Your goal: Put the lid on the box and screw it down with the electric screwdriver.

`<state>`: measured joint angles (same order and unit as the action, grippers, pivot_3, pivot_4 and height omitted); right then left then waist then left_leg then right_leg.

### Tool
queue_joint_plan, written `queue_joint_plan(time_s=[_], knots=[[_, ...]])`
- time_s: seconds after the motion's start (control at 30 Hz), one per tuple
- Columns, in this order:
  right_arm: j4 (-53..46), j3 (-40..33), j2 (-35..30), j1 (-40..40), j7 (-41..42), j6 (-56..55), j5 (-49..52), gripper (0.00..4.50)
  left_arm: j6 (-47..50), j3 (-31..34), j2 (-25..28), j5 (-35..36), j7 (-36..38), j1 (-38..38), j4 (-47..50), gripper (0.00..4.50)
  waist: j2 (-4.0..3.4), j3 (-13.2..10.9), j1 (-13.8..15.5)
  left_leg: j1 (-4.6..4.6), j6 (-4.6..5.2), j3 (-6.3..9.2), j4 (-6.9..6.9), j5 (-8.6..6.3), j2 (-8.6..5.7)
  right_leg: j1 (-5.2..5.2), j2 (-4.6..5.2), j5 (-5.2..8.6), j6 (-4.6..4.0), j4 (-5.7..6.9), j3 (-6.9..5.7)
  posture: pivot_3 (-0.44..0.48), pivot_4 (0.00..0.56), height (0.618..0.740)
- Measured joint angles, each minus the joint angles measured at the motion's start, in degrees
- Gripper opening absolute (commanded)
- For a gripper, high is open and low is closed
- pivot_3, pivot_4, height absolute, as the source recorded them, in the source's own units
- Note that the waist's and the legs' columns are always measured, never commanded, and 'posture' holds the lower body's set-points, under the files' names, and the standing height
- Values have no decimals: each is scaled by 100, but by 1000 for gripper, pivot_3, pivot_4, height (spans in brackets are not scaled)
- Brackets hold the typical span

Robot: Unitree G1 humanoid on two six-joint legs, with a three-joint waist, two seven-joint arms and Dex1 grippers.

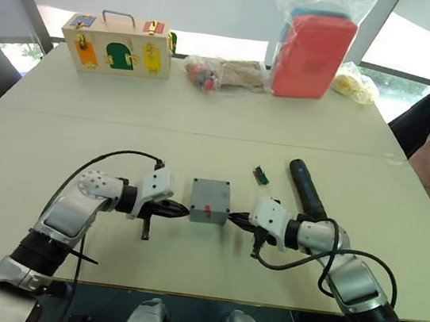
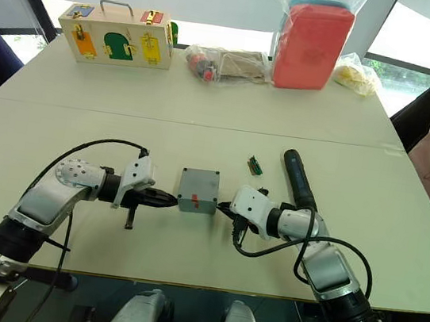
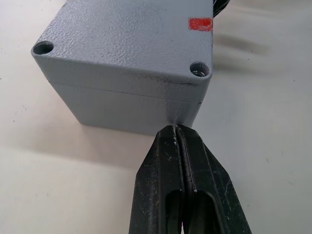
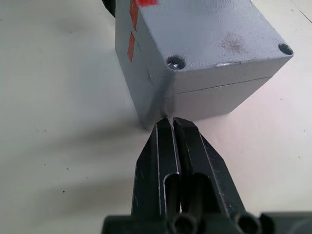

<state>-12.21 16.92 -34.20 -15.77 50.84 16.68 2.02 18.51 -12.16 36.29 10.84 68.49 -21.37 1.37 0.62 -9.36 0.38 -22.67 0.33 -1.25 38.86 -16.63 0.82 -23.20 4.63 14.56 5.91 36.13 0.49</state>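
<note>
The lid [image 3: 131,41] sits on the box [image 1: 210,201], seam visible all round, in the middle of the near half of the table [image 1: 205,119], with red tape on its top and side; the left gripper [image 1: 182,210] has its two black fingers pressed flat together, holding nothing, tips at the box's left wall; the right gripper [image 1: 232,219] is likewise pinched closed and empty, tips against a lower corner on the box's right side. The electric screwdriver [image 1: 307,190] lies on the table behind the right wrist, apart from both grippers, with a small green connector [image 1: 261,175] just to its left.
</note>
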Motion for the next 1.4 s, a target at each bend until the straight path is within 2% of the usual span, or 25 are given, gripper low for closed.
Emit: queue_joint_plan(time_s=[0.07,0.17,0.27,0.43,0.57,0.77,1.03,1.13,1.3,1.4], knots=[[-228,-158,-87,94,-13,189,64,71,-1,28,165,64,27,132,139,0,-2,-4,1,-10,0,1,0,0,2,-10,1,0,0,0,2,0,150,730],[-716,-806,-222,340,-172,780,395,71,20,304,538,232,115,309,380,0,0,-9,12,-28,-1,2,1,1,4,-25,4,-1,-2,1,1,0,150,730],[-1289,-1532,-208,457,-459,1572,876,771,130,685,808,481,139,278,651,0,-1,-11,35,-31,-2,2,2,1,3,-25,8,-2,-4,0,0,0,150,730],[-1724,-2245,-25,632,-1096,2918,1330,2821,354,955,876,821,98,17,906,0,0,-12,29,-41,-3,1,6,1,-1,-30,12,-3,-5,-3,0,0,150,730],[-1727,-2408,394,750,-1661,3607,1512,2821,544,999,800,1033,-58,-384,1070,0,-1,-13,24,-45,-2,1,6,1,-1,-35,5,-3,-5,-1,1,0,150,730],[-1521,-2343,744,753,-2227,3818,1513,2821,639,933,660,1140,-163,-570,1126,0,-3,-16,-4,-49,-2,0,6,1,-10,-39,-2,-3,-2,-1,1,0,150,730],[-1446,-2259,777,747,-2365,3786,1523,2821,643,854,629,1143,-248,-608,1127,0,-3,-18,-8,-50,-2,0,7,1,-11,-39,-3,-3,-1,-1,1,0,150,730],[-1420,-2246,778,735,-2376,3774,1535,2210,642,845,625,1141,-259,-608,1127,0,-3,-18,-9,-50,-2,1,7,1,-11,-39,-3,-3,-1,-1,1,0,150,730],[-1344,-2233,777,699,-2388,3751,1578,70,637,837,612,1135,-269,-624,1126,0,-3,-18,-8,-50,-2,1,7,1,-11,-39,-4,-4,0,-1,1,0,150,730],[-1340,-2217,777,671,-2389,3744,1626,17,632,833,591,1128,-271,-647,1123,0,-3,-18,-10,-50,-2,1,7,1,-11,-39,-4,-4,0,-1,1,0,150,730]])
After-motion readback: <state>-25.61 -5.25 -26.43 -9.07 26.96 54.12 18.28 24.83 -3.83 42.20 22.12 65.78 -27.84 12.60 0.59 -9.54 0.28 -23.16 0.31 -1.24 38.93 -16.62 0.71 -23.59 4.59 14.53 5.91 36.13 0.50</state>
